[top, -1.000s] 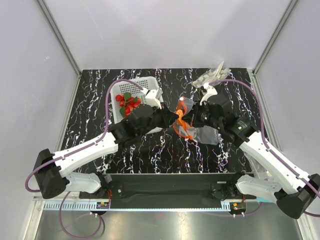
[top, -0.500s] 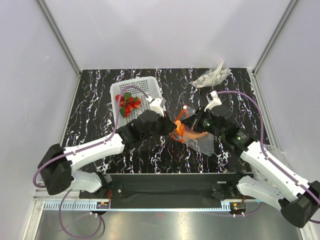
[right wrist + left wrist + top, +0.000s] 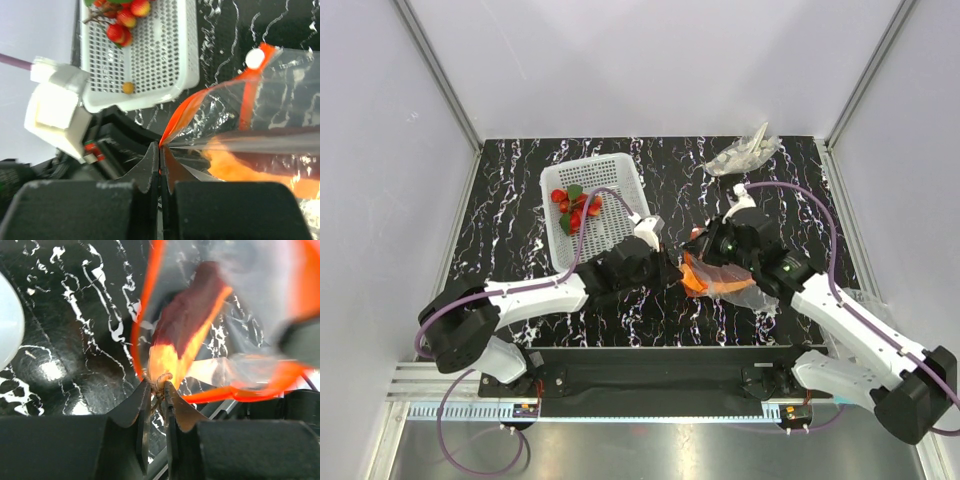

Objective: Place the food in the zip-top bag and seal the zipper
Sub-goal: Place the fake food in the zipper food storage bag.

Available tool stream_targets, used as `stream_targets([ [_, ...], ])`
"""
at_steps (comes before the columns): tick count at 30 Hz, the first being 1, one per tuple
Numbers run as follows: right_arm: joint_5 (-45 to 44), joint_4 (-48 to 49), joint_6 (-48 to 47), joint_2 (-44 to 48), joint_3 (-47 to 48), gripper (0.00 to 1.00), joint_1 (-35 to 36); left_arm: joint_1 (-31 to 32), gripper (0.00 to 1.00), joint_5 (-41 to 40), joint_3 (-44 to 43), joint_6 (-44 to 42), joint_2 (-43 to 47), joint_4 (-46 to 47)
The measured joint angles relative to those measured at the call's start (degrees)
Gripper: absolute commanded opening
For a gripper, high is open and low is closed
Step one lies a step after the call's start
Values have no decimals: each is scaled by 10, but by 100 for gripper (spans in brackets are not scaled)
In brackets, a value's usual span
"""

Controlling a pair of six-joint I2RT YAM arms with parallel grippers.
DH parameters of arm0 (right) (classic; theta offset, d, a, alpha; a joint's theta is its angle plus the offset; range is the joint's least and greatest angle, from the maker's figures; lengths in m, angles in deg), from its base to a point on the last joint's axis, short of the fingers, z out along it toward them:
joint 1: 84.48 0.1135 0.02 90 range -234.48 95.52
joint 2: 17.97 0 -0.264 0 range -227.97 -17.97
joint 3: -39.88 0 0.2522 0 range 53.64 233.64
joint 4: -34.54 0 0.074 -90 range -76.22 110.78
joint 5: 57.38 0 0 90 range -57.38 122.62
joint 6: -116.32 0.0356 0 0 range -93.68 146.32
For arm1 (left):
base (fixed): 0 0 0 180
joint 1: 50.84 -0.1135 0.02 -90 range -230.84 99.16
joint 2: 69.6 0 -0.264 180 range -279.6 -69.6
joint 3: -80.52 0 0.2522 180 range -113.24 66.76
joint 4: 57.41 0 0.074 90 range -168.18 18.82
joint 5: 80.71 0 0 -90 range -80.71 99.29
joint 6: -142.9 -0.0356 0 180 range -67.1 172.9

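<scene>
The zip-top bag (image 3: 745, 288) lies right of centre with its mouth toward the left arm. My right gripper (image 3: 700, 238) (image 3: 160, 146) is shut on the orange zipper (image 3: 186, 111) at the mouth's corner. My left gripper (image 3: 673, 268) (image 3: 159, 386) is shut on the brown stem of the longer red-orange piece (image 3: 186, 322), which reaches in through the open mouth. That same piece shows as an orange blur (image 3: 240, 161) through the clear plastic. The rest of the food, small red round pieces (image 3: 576, 205) (image 3: 120, 26) with green leaves, lies in the white basket (image 3: 592, 163).
A greyish clear plastic wad (image 3: 743, 154) lies at the far right of the black marbled table. A white slider tab (image 3: 254, 59) sits on the bag's orange strip. The basket (image 3: 150, 95) stands just beyond the left gripper. Both arms crowd the middle front.
Both grippers have come down, the left one also toward the near edge, with the bag. The red-orange piece now sits inside the bag's mouth, and the bag lies flatter on the table.
</scene>
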State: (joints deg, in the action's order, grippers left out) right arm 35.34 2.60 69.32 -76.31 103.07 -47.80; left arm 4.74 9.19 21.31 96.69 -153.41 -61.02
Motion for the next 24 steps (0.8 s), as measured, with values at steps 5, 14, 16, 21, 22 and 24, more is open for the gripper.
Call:
stream_targets([
  [5,-2,-34,-23,-38,18,27,0,0,15,-1,-6,-6,2,-3],
  [14,-55,-168,-91,-43,86,60,0,0,14,-5,0,-9,2,-1],
  [16,-73,-200,-110,-50,118,62,0,0,14,-5,1,-10,2,0],
  [21,-135,-276,-163,-115,235,73,0,0,13,-5,1,-18,2,3],
  [22,-147,-298,-177,-143,271,76,0,0,13,-5,1,-19,2,3],
  [24,-162,-320,-198,-193,323,84,0,0,13,-5,1,-21,2,3],
])
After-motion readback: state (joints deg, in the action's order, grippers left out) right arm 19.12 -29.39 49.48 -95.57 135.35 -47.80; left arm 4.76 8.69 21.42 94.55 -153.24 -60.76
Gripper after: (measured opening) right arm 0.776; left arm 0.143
